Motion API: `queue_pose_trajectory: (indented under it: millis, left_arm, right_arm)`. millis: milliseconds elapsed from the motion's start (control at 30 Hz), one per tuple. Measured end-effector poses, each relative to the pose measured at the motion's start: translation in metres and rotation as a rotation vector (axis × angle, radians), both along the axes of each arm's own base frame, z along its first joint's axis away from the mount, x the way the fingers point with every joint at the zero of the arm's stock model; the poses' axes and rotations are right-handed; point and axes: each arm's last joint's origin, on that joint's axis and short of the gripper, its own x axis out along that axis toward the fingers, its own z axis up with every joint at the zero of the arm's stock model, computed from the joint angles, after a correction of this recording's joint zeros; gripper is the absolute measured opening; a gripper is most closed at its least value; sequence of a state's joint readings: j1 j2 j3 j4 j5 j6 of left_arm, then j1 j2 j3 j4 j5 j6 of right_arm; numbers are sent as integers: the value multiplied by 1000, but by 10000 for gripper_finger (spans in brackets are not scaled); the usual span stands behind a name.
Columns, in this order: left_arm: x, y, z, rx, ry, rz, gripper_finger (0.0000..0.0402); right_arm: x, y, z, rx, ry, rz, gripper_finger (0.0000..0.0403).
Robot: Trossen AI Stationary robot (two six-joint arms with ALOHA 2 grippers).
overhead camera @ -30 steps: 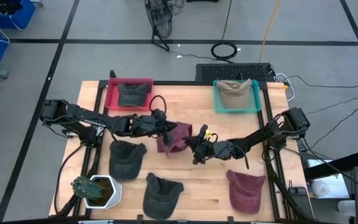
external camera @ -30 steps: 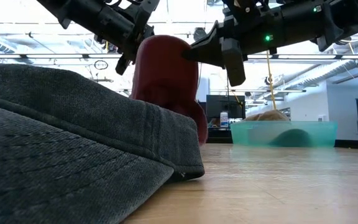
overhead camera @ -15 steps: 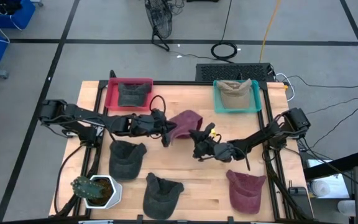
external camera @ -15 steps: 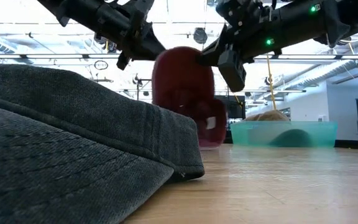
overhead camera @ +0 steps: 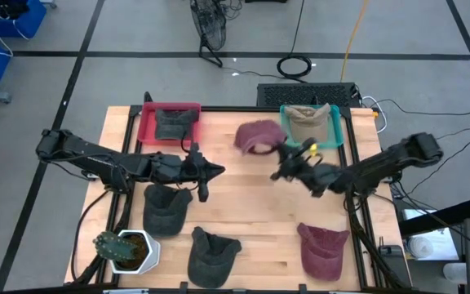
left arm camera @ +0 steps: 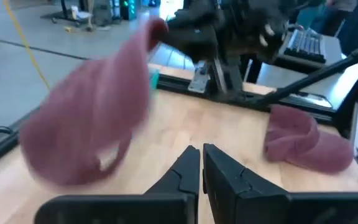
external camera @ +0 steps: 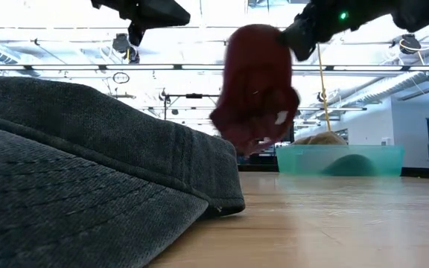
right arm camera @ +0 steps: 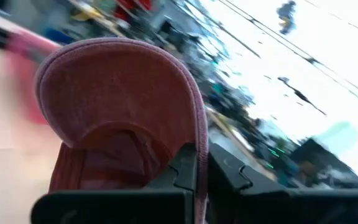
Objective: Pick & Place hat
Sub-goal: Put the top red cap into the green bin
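A: Hat point(overhead camera: 259, 135), maroon: we read it as lifted clear of the table point(overhead camera: 243, 204), hanging between the red bin point(overhead camera: 147, 128) and the teal bin point(overhead camera: 285, 129), just beside the teal one. How far along do we judge the task?

B: We judge the pick done and the place not yet done. Working left to right: the left gripper point(overhead camera: 212, 171) sits near table centre with its fingers closed on nothing. The right gripper point(overhead camera: 282, 170) is clamped on the hat's brim; the right wrist view shows the brim pinched between its fingers point(right arm camera: 185, 168). We take the teal bin as the likely target, but the task does not name one.

A: What else do we list around it?

B: At the left, a plant pot point(overhead camera: 125, 250) at the near corner. The red bin holds a grey cap point(overhead camera: 173, 123). Two dark caps lie on the table, one point(overhead camera: 166, 207) below the left arm, one point(overhead camera: 214, 251) at the near edge. The teal bin already holds a tan cap point(overhead camera: 308, 121). A second maroon cap point(overhead camera: 325, 249) lies at the near right.

A: Obstructions?

B: We see none between hat and teal bin. The tan cap already fills most of that bin, so we expect the hat to land on top of it.
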State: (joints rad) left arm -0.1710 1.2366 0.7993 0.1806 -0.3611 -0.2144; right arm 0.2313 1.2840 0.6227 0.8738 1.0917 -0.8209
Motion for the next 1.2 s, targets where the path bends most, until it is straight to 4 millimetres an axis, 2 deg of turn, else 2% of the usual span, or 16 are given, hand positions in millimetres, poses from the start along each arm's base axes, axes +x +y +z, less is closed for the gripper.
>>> queue_pose_trajectory:
  millis: [200, 367, 667, 867, 1200]
  left_arm:
    - [-1, -1, -2, 38, 21, 23, 26]
    - [-1, 1, -3, 37, 32, 34, 26]
    - [-1, 1, -3, 26, 30, 36, 26]
    - [-1, 1, -3, 26, 30, 37, 26]
    - [-1, 1, -3, 26, 30, 37, 26]
  right_arm:
    - [-35, -20, 39, -52, 4, -165, 6]
    - [-54, -28, 53, -82, 45, -227, 10]
    - [-68, -55, 49, -74, 136, -339, 9]
    - [-75, -74, 48, -57, 131, -359, 10]
    - [-82, -99, 33, 6, 219, -358, 10]
